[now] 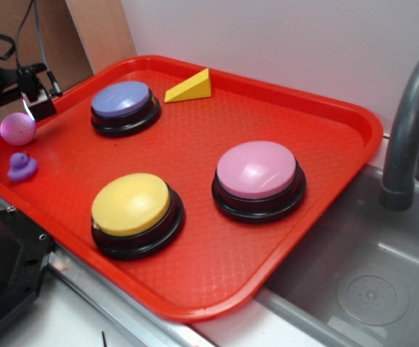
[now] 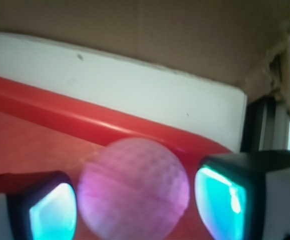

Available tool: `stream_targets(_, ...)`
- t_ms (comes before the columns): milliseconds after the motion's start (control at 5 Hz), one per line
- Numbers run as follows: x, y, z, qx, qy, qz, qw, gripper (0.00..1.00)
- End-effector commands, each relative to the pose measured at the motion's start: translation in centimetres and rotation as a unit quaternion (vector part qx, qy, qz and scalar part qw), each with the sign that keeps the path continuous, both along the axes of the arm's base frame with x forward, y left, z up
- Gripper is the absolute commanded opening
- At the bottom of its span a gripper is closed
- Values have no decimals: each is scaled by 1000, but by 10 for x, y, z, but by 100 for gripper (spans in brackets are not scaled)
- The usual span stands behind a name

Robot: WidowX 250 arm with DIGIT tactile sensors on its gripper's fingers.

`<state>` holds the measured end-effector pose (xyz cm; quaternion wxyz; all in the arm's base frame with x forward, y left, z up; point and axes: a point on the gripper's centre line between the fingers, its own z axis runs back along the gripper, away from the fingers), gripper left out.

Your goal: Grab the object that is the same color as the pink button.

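Note:
The pink ball, small and dimpled, sits at the far left edge of the red tray, just inside the rim. My gripper straddles it, one finger on each side. In the wrist view the pink ball fills the space between the two glowing teal pads, and a thin strip of red tray shows on each side of it. The gripper is open, close around the ball. The pink button, a glossy dome on a black base, stands on the right of the tray.
A tiny purple duck lies just in front of the ball. A blue-purple button, a yellow button and a yellow wedge also stand on the tray. A sink and grey faucet are to the right.

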<state>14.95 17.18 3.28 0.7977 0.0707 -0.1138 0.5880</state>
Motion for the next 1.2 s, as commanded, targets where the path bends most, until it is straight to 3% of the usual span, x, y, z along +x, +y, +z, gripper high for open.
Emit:
stream_targets(0,-2,-5,-5,10,28,-7,1000,81)
stream_targets(200,-2,-9,0,14,30,-21,999,0)
stream_targets(400,-2,-16,18,16,42,-57,997,0)
stream_targets(600,-4,-34,58,-16,36,-173,984,0)
stream_targets(800,-16,-67,108,-16,23,-274,961,0)
stream_targets(1000,-8,-104,148,-55,33,-371,927,0)
